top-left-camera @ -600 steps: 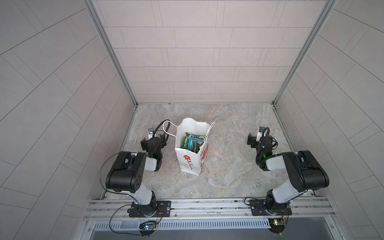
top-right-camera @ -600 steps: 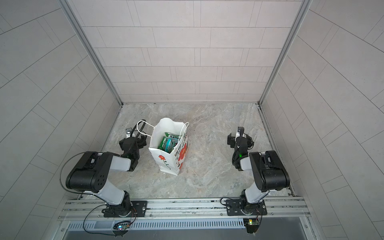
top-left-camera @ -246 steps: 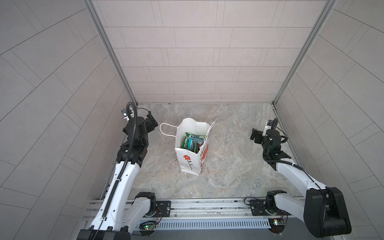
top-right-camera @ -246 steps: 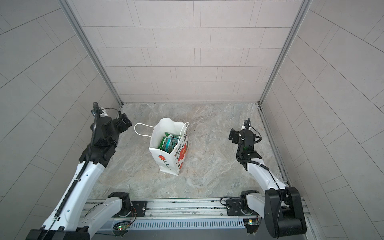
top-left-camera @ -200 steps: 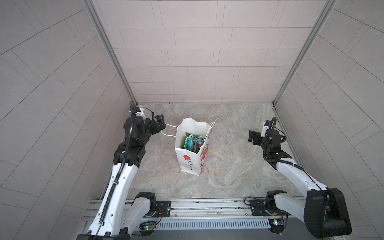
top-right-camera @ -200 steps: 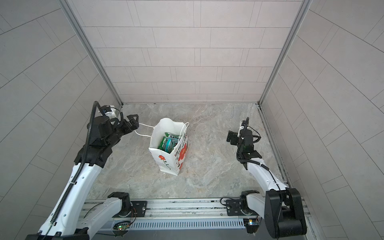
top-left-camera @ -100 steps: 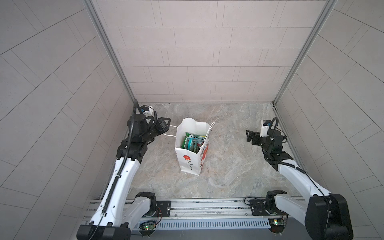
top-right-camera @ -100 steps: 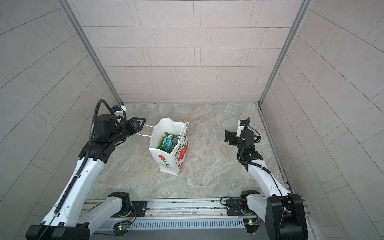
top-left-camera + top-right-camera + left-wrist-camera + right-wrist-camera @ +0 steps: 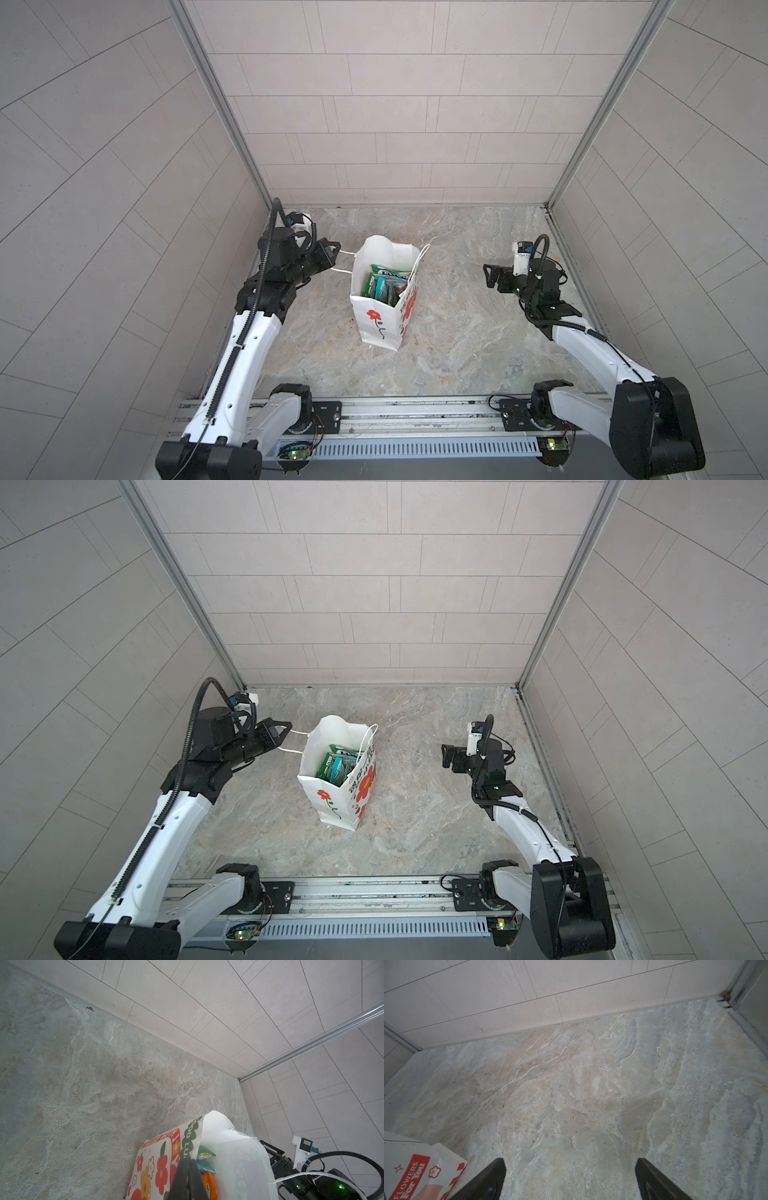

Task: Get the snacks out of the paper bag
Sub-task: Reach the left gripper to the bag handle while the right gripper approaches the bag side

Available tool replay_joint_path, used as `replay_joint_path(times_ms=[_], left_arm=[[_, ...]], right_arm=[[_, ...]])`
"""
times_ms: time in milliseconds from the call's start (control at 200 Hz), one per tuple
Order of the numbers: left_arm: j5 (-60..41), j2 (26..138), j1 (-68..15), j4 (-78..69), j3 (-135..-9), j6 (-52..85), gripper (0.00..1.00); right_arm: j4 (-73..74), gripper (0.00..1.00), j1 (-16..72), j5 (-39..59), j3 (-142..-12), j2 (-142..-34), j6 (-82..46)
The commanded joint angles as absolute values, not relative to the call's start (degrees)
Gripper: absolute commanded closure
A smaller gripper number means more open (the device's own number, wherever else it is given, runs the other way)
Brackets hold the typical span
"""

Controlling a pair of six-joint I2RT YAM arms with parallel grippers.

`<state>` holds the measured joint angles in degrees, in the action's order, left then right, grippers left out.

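Newly changed: the black parallel-jawed left gripper [image 9: 332, 250], spread around the loop half a second back, now has its jaws pressed together on the near white cord handle [image 9: 347, 252] of the paper bag [image 9: 376, 328]. This is a tall white bag printed with a red flower on a black stem. In both top views the loop's two strands run into the fingertips.

Meaning, as judged: the bag is anchored against tipping or sliding while packets are drawn out. None is out yet.

Snacks [image 9: 386, 284]: flat glossy packets in green, teal and orange-red, standing on edge inside the bag, which stands upright mid-table.

Right gripper [image 9: 492, 274]: jaws at full spread, empty, touching nothing. It hovers over the bare grey-beige stone tabletop [image 9: 457, 332], well apart from the bag, having edged toward it.
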<state>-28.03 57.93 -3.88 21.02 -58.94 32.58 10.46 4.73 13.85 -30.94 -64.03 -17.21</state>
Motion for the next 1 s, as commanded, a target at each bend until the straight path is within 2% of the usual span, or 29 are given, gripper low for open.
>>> replay_joint_path(times_ms=[0, 90, 295, 470, 781, 996], left_arm=[[-26.9, 58.1, -3.9, 17.7, -59.0, 31.0, 1.00], [-26.7, 58.4, -4.0, 14.1, -58.2, 30.9, 1.00], [-32.9, 63.5, -3.9, 6.1, -59.1, 30.9, 1.00], [-34.6, 68.5, -4.1, 3.7, -62.1, 31.1, 1.00], [-34.8, 76.3, -4.8, 0.0, -68.2, 30.1, 1.00], [-35.8, 85.4, -5.4, -2.1, -77.0, 29.1, 1.00]], right_arm=[[11.0, 0.02, 8.0, 17.5, -31.5, -65.8, -18.2], [12.3, 0.04, 11.7, 19.2, -31.7, -68.0, -19.4], [14.6, 0.08, 23.9, 18.9, -33.5, -74.0, -20.4], [19.1, 0.19, 32.1, 18.3, -35.1, -80.7, -23.6], [31.6, 0.28, 38.6, 16.8, -35.2, -89.8, -31.3], [41.0, 0.28, 39.6, 14.6, -38.3, -96.3, -36.7]])
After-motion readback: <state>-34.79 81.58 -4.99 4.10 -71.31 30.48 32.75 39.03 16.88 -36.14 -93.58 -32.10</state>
